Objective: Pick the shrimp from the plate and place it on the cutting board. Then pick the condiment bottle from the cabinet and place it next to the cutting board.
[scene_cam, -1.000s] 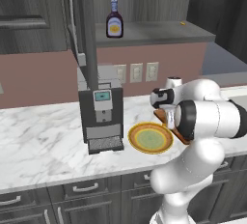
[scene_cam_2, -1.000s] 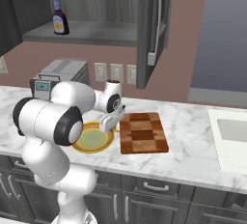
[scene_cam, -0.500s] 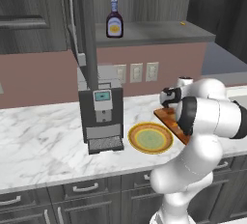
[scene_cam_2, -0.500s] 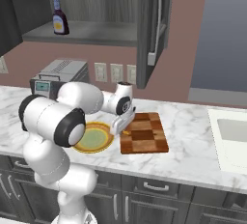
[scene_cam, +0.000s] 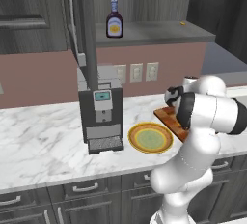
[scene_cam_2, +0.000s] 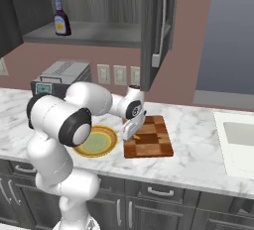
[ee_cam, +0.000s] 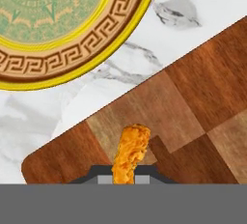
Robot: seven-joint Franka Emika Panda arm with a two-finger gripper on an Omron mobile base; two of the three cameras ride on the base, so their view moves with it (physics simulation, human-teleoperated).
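Note:
My gripper [scene_cam_2: 130,131] hangs low over the left part of the checkered cutting board [scene_cam_2: 151,142], shut on the shrimp [ee_cam: 130,153], a small orange piece between the finger tips [ee_cam: 126,177]. The board [ee_cam: 193,97] lies right of the plate [scene_cam_2: 113,137]; the plate's yellow rim [ee_cam: 111,35] and green centre carry nothing. From the left base, my arm covers most of the board [scene_cam: 166,116], with the plate [scene_cam: 131,136] beside it. The dark condiment bottle [scene_cam: 114,20] [scene_cam_2: 61,18] stands upright on the cabinet shelf [scene_cam: 154,32].
A coffee machine [scene_cam: 100,112] stands on the marble counter left of the plate. The open cabinet door [scene_cam_2: 154,21] hangs above the board. A sink [scene_cam_2: 240,135] lies at the far right. Wall outlets [scene_cam: 136,72] sit behind the plate.
The gripper has carried the shrimp from above the plate over to the cutting board and come lower.

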